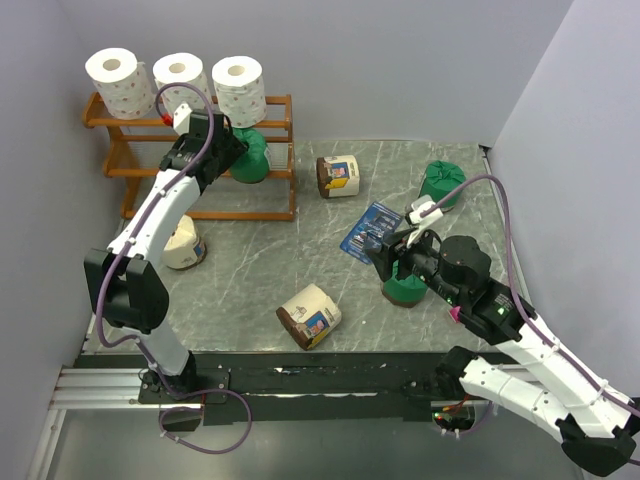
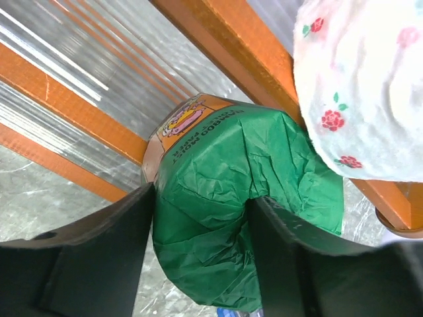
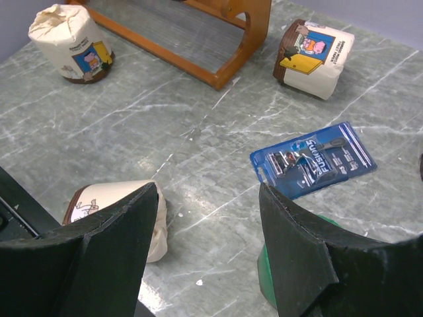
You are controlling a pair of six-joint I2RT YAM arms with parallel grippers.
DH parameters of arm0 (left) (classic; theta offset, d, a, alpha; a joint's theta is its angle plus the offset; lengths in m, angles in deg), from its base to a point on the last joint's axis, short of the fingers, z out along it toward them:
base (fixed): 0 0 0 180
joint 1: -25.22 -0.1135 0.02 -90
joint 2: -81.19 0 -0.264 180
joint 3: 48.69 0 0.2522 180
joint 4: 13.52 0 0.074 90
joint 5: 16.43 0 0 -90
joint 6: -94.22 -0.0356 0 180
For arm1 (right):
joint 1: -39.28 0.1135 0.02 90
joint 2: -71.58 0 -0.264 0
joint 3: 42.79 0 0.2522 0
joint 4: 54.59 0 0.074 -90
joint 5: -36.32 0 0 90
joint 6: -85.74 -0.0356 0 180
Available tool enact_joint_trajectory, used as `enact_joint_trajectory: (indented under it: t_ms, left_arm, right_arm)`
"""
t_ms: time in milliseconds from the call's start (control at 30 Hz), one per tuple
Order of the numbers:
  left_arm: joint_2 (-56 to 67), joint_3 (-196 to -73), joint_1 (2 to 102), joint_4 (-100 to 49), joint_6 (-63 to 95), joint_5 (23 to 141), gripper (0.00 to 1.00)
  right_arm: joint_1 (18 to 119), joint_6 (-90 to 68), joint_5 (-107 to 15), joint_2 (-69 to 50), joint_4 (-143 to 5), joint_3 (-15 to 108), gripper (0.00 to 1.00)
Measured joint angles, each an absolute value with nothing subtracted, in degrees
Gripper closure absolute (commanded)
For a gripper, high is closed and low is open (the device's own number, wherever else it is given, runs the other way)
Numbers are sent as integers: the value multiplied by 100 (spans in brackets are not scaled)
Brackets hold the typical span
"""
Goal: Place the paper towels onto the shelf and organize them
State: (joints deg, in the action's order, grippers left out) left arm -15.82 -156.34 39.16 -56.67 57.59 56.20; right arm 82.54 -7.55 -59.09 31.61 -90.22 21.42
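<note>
At ten o'clock, top view: shelf point(image 1: 260, 212), three white rolls point(image 1: 179, 70) on top. Left gripper point(image 2: 201, 198) straddles green-wrapped roll point(image 2: 264, 152) there, orange label point(image 2: 188, 119) reads "BAMBOO"; clamped or loose, cannot tell. Right gripper point(image 3: 208, 218) spread, empty; blue "FUSION" packet point(image 3: 314, 158) near.

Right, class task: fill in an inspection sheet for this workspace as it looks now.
Surface: grey marbled table.
Job's things: shelf; three white rolls on its top tier; one green roll on a lower tier; two green rolls and three cream rolls loose on the table.
Clutter: blue packet lying flat.
Grippers: left gripper straddles the shelved green roll, grip unclear; right gripper open, empty.
Cables: purple cables loop along both arms.
Surroundings: plain walls.
</note>
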Motion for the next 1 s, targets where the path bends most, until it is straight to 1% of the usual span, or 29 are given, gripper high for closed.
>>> enact_joint_trajectory:
  t_ms: [67, 167, 500, 833, 1000]
  left_arm:
    - [-1584, -15634, 3916, -5648, 5757, 5627, 32]
    - [-1584, -15634, 3916, -5589, 5743, 5638, 30]
    - [-1407, -15372, 3916, -5057, 5743, 5695, 35]
    - [-1357, -15315, 3916, -4461, 5678, 5789, 32]
    - [-950, -14915, 3916, -4358, 5453, 5832, 33]
  right_arm:
    - [8254, -755, -5912, 3177, -9022, 2142, 30]
    - [8254, -755, -5929, 3179, -9022, 2142, 30]
    - [8254, -766, -5927, 3179, -9022, 2142, 30]
    - [8254, -762, -5938, 3177, -9040, 2228, 30]
    - [8254, -762, -5947, 3177, -9031, 2274, 30]
